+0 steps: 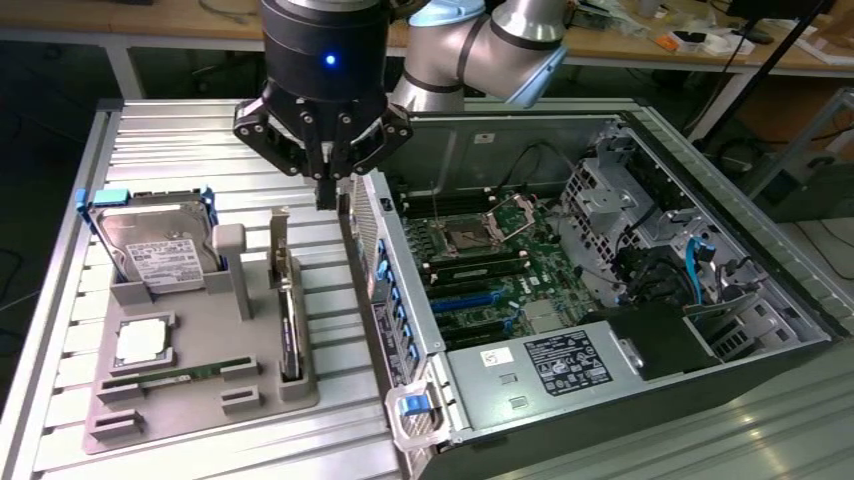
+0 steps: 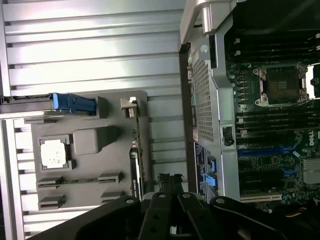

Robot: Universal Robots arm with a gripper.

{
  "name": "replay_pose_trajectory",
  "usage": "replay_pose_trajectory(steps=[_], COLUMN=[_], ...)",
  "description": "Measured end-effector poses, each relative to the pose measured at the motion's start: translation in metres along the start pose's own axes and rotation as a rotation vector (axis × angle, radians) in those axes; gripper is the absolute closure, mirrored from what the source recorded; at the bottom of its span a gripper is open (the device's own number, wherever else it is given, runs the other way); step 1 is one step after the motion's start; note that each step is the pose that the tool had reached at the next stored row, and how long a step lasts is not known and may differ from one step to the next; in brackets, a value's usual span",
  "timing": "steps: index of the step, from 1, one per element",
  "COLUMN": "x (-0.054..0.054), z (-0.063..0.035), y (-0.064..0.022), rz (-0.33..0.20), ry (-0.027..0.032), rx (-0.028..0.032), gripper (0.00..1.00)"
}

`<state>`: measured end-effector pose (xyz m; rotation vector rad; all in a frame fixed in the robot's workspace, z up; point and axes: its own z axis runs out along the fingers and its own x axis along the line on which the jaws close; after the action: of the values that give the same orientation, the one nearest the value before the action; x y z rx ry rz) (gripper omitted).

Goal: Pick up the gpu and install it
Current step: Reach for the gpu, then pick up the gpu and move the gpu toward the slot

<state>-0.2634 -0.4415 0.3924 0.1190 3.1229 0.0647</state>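
Exterior view: the gripper (image 1: 324,198) is hanging point-down over the slatted aluminium table (image 1: 174,140), above the strip between the grey holder tray (image 1: 200,405) and the rear wall of the open computer case (image 1: 390,300). Its fingers are lying together at a single dark tip with nothing between them, and they are touching neither tray nor case.

The gpu (image 1: 284,300) is standing on its long edge in a slot at the side of the tray nearer the case, its silver bracket end pointing toward the arm. It is sitting apart from the gripper, below it and toward the exterior view's left.

Also resting in the tray are a hard drive (image 1: 160,255) with a white label, leaning in a blue-handled carrier, a processor chip (image 1: 142,342) lying flat, and a narrow memory stick (image 1: 174,376) lying in its cradle.

Inside the case, the motherboard (image 1: 494,265) is lying exposed with its processor socket (image 1: 477,237) open to view, and a power supply (image 1: 561,365) is sitting at the near end.

Wrist view: the gripper (image 2: 169,179) is showing the same closed tip over bare table slats. The gpu (image 2: 135,160) is standing edge-on at the tray (image 2: 90,167) margin, just beside the tip, and the case wall (image 2: 205,100) is running along the tip's other side.
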Motion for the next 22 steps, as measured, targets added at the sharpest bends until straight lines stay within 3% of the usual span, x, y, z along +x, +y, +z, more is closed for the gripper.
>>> replay_pose_trajectory(steps=[13, 22], x=[0.026, 0.027], z=[-0.0002, -0.0002], y=[-0.0072, -0.0076], rz=[0.000, 0.000], ry=[-0.0001, -0.0001], rx=[-0.0001, -0.0002], gripper=[0.89, 0.89])
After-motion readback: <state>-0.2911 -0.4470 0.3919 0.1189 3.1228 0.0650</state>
